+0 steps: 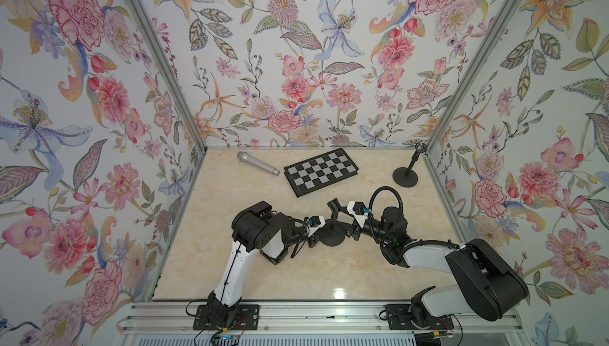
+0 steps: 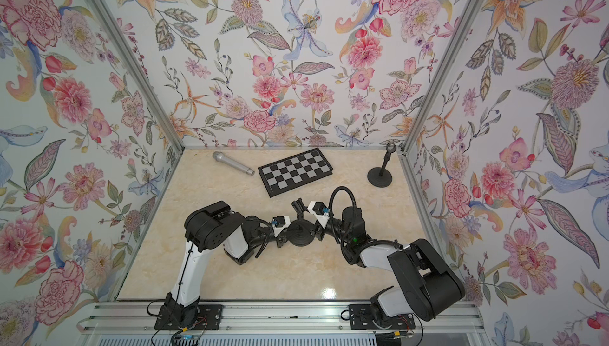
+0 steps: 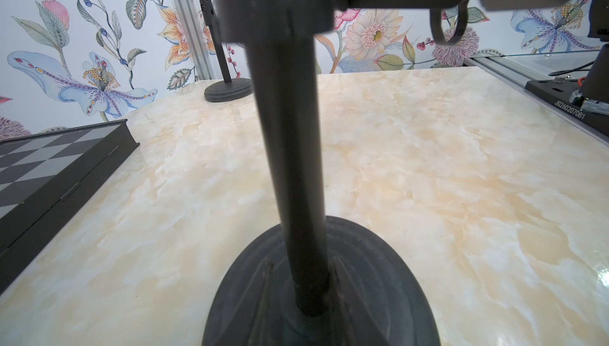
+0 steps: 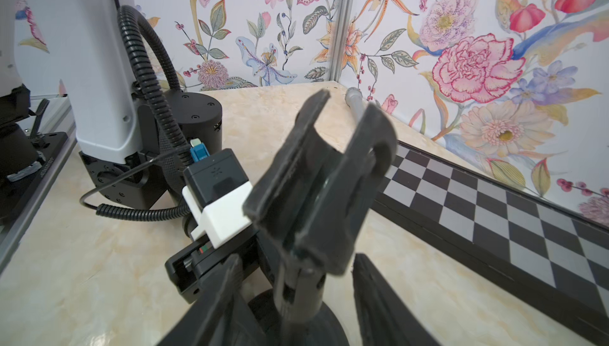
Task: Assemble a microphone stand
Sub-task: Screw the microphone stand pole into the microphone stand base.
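Right wrist view carried the action: the right end effector (image 4: 296, 262) sat with its jaws parted on either side of the swivel neck under the clip (image 4: 323, 176), daylight showing on both sides, gripping nothing. In both top views the microphone stand (image 1: 331, 229) stood upright near the middle of the desk (image 1: 263, 268), sandwiched between the two arms, with the left end effector (image 1: 324, 227) reaching in at its stem. Left wrist view backed that up: the pole (image 3: 286, 149) ran straight up out of the round base (image 3: 379, 278) through that end effector, which looked closed narrowly around the pole's lower part, though the contact itself was blurred. The silver microphone (image 1: 257, 163) lay on its side at the far edge of the desk, just beside the chessboard (image 1: 321, 171) and well apart from the stand. A second stand (image 1: 406, 173) stood in the far right corner. My read: the stand looked rigid and steadied by its broad base, but a shove up high at the clip could tip it, so the hold on the pole seemed the right brace. The microphone looked smooth and round, likely to roll or slip. It wanted a squeeze across the middle of its handle, clear of the mesh head, before being pressed into the clip's open prongs, which probably flex a little.
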Controlling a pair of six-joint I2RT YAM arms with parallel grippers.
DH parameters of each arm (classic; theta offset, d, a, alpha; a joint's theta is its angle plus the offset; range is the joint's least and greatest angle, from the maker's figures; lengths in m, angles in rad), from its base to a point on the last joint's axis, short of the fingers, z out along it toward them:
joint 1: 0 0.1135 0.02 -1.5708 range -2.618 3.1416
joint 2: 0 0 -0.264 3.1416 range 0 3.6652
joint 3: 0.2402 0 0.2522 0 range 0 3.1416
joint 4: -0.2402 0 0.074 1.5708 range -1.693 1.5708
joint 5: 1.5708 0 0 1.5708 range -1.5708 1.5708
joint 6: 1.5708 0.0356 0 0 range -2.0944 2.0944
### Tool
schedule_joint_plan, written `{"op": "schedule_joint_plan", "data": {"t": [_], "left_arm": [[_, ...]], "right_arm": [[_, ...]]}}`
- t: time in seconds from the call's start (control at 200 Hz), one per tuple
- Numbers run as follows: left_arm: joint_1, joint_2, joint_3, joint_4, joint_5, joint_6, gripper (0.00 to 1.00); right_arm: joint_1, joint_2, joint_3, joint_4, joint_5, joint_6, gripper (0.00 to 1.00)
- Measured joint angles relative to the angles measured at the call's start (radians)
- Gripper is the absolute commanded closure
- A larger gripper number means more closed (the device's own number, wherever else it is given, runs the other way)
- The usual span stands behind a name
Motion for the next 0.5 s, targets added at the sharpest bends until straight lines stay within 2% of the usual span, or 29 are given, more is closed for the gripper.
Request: {"op": "schedule_joint_plan", "data": {"t": [0.19, 0.365, 0.5], "left_arm": [[0.000, 0.000, 0.000, 0.000, 0.000, 0.000, 0.69], [0.000, 0.000, 0.001, 0.000, 0.000, 0.000, 0.69], [0.000, 0.002, 0.002, 0.000, -0.002, 0.000, 0.69]], "right_arm": [[-0.024, 0.103, 0.090, -0.008, -0.118, 0.009, 0.69], [-0.024, 0.130, 0.099, -0.013, -0.151, 0.028, 1.00], [-0.009, 0.132, 0.087, 0.021, -0.101, 0.063, 1.00]]}}
